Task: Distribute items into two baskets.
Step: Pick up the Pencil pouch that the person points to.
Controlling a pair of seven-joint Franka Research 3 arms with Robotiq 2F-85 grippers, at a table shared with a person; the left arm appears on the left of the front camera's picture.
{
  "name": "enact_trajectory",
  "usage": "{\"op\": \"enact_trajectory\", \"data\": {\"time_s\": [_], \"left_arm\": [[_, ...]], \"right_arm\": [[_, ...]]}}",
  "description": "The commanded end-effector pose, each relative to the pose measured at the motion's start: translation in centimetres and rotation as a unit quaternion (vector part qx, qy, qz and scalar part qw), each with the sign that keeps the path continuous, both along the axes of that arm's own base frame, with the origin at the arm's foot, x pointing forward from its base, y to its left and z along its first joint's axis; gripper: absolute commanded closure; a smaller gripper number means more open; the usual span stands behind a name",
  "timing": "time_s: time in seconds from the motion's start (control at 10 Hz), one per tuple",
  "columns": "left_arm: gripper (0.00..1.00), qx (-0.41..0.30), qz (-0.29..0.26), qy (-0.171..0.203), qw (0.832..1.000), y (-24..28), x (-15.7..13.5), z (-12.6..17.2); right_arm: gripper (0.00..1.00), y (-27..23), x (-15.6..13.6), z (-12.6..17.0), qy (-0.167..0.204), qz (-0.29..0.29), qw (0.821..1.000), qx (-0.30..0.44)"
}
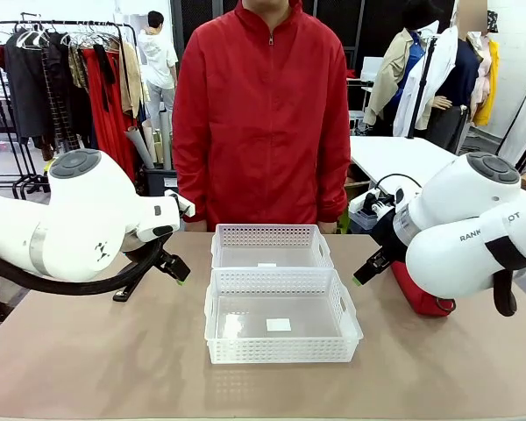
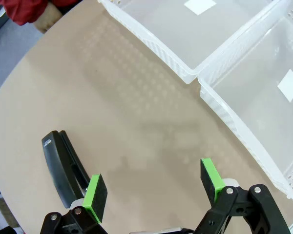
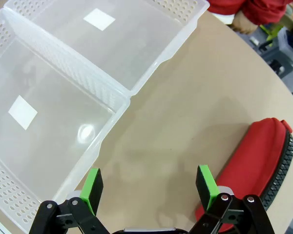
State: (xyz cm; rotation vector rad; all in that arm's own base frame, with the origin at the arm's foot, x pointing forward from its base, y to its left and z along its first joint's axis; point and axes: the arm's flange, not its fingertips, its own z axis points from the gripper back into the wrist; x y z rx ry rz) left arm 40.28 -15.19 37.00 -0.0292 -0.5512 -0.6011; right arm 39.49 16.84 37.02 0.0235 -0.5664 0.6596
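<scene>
Right side: red fabric zippered pouch (image 3: 254, 161), likely soft, light; pinch mid-body.
Left side: small black stapler (image 2: 58, 165), probably rigid; grip across.
Left gripper (image 2: 154, 187), right gripper (image 3: 149, 185): wide, empty.

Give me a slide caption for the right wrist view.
Open right gripper above the table beside the red pouch; larger basket and smaller basket both empty.

Bare table (image 2: 136, 122) lies free between the spread fingers of the left gripper (image 2: 154, 187), the stapler (image 2: 61, 165) just outside one pad, while the right gripper (image 3: 149, 187) stands between the red pouch (image 3: 254, 161) and the larger basket (image 3: 98, 145).
</scene>
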Motion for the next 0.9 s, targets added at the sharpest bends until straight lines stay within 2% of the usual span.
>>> {"op": "enact_trajectory", "data": {"time_s": [0.0, 0.3, 0.6, 0.8], "left_arm": [[0.0, 0.0, 0.0, 0.0, 1.0, 0.0, 0.0, 0.0], [0.0, 0.0, 0.0, 0.0, 1.0, 0.0, 0.0, 0.0], [0.0, -0.027, -0.046, -0.001, 0.999, 2.1, -1.9, 1.5], [0.0, -0.055, -0.068, -0.009, 0.996, 3.5, -3.5, 2.4]], "right_arm": [[0.0, 0.0, 0.0, 0.0, 0.0, 0.0, 1.0, 0.0], [0.0, 0.0, 0.0, 0.0, 0.0, 0.0, 1.0, 0.0], [0.0, 1.3, -1.4, 0.7, -0.038, -0.057, 0.996, -0.061], [0.0, 2.9, -2.7, 1.1, -0.047, -0.083, 0.991, -0.094]]}}
